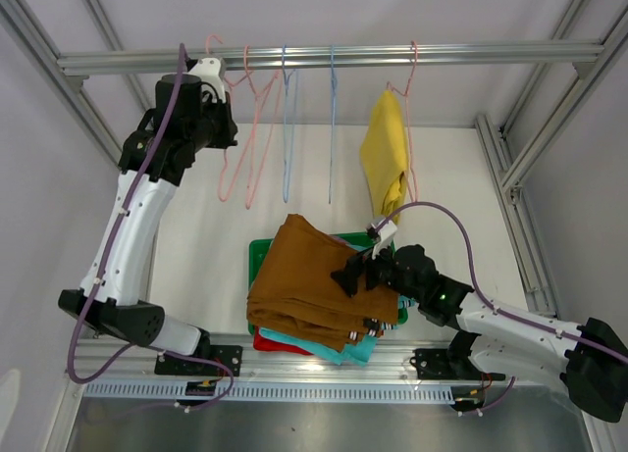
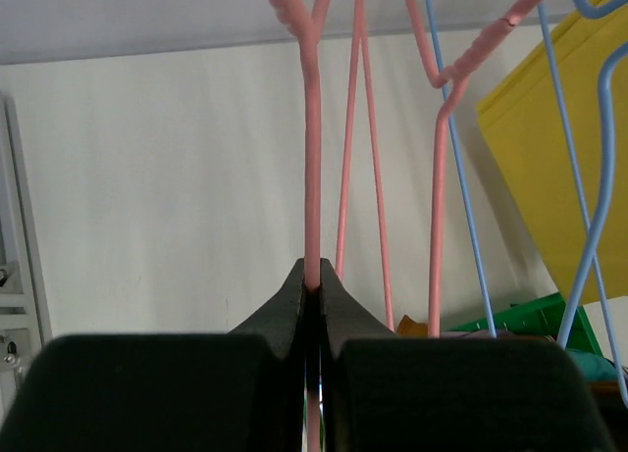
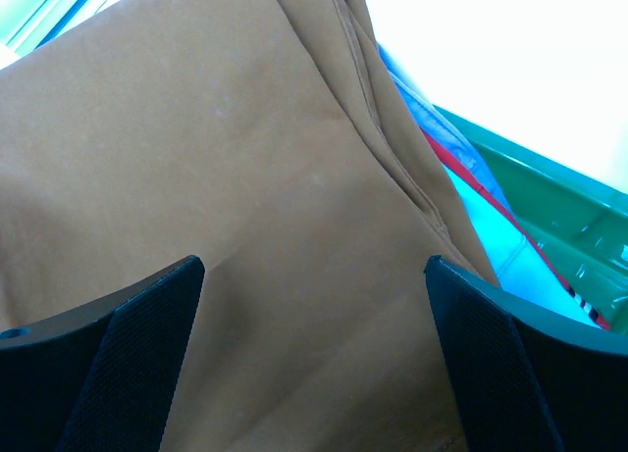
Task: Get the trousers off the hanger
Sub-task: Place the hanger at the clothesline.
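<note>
Progress: brown trousers [image 1: 309,276] top the pile in green tray [image 1: 257,251] | yellow trousers [image 1: 386,153] hang on the rail, apparently last to pull | my right claw [image 3: 314,276] spread over brown | left claw [image 2: 311,276] pinched on pink hanger [image 2: 312,177]

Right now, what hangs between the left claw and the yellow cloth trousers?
Between the left gripper and the yellow cloth trousers hang empty pink wire hangers and blue wire hangers, shown in the top view.

Stack of trousers [image 1: 319,276] in the tray [image 1: 259,256], one pair [image 1: 385,158] on the rightmost hanger [image 1: 414,65] behind it.
</note>
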Action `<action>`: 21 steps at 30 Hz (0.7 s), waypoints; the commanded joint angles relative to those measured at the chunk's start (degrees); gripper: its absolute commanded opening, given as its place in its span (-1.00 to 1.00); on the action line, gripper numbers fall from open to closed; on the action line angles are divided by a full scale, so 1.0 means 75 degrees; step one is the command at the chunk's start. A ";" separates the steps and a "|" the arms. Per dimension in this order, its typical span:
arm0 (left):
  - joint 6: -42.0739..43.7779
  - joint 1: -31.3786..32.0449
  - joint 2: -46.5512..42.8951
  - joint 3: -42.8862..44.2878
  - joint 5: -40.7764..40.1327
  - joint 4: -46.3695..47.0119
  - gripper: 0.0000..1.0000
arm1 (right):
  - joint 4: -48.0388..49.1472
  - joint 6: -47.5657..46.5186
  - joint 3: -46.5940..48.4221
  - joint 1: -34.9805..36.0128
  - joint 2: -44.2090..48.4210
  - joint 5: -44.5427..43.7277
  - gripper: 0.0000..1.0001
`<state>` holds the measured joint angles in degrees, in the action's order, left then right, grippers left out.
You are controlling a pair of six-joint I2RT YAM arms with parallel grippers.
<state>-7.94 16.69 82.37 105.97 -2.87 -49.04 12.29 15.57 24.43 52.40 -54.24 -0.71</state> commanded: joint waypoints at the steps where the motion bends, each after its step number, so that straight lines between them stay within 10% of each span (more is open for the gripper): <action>1: 0.0016 -0.0081 -0.0025 0.0262 0.0325 0.0081 -1.00 | -0.0093 0.0033 -0.0210 -0.0096 -0.0116 0.0001 0.99; 21: -0.0147 -0.0069 -0.0903 -0.1719 0.0700 0.0972 -0.99 | 0.0130 0.0150 -0.0444 -0.0155 -0.0186 0.0341 0.99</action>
<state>-8.12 16.51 78.87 95.15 0.05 -40.93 15.22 15.62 22.70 51.51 -54.54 0.99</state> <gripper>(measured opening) 0.024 0.993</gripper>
